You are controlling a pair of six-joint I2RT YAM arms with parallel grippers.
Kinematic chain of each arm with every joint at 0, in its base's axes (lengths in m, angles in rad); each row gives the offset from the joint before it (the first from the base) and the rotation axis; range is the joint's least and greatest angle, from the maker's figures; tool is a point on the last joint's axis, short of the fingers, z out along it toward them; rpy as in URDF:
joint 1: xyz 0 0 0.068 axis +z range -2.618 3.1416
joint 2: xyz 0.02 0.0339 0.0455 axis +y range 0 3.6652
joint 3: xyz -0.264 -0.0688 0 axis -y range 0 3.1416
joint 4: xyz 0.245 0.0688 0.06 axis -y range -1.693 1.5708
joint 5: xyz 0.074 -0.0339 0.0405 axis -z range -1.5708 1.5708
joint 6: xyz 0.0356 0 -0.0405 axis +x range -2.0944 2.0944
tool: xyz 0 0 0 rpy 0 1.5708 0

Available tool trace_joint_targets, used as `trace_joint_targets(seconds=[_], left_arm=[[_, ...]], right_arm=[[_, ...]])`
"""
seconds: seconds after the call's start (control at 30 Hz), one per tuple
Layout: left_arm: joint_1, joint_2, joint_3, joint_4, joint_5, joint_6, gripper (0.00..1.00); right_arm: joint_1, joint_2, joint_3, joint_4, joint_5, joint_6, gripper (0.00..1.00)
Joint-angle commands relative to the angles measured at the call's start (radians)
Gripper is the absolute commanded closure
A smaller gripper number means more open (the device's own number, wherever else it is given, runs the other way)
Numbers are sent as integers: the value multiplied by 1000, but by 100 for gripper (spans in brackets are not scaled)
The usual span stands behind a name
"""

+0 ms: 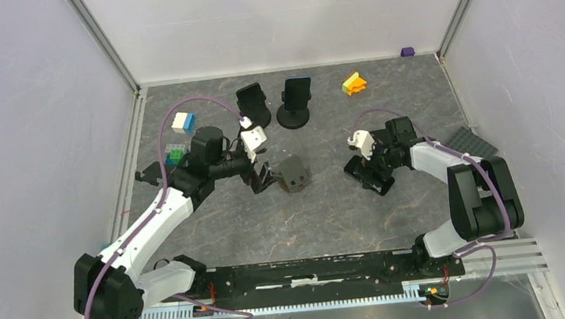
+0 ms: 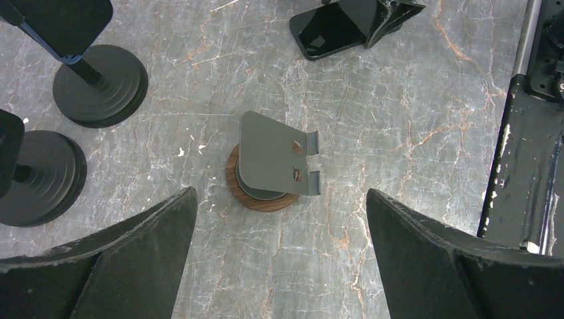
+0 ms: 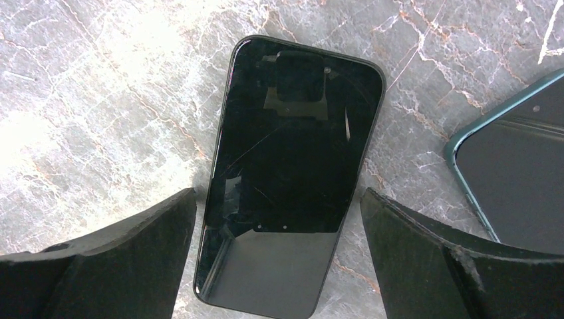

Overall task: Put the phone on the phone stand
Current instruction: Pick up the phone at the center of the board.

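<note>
A black phone (image 3: 292, 173) lies flat, screen up, on the marble table; in the top view the phone (image 1: 381, 184) is right of centre. My right gripper (image 3: 279, 259) is open, its fingers straddling the phone's near end without closing on it; it also shows in the top view (image 1: 372, 168). The phone stand (image 2: 273, 163), a grey tilted plate on a round wooden base, stands mid-table (image 1: 294, 174). My left gripper (image 2: 279, 266) is open and empty just short of the stand, and shows left of it in the top view (image 1: 263, 180).
A second phone with a teal edge (image 3: 519, 173) lies right of the black one. Two black round-base stands (image 1: 253, 104) (image 1: 295, 103) holding phones are at the back. Coloured blocks (image 1: 183, 122) (image 1: 353, 83) and a grey baseplate (image 1: 471, 141) lie around.
</note>
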Motion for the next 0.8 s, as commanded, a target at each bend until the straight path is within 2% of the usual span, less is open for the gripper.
trace_joint_targets(seconds=[0.0,0.2,0.5,0.57,0.77], left_arm=[[1,-21,8,6,38,34,0],[0,-11,6,26,53,12,0],[-41,59,43,99,77,-97,0],[-69,88,55,122,61,-120,0],[-146,196,91,246,-6,-227,0]], right_arm=[[-5,70,-97,-175,149,-60,4],[-2,50,-116,-112,166,-18,14],[-2,-2,-77,-66,134,33,49],[-3,-14,-62,-66,118,39,53],[-5,-41,-46,-51,76,45,56]])
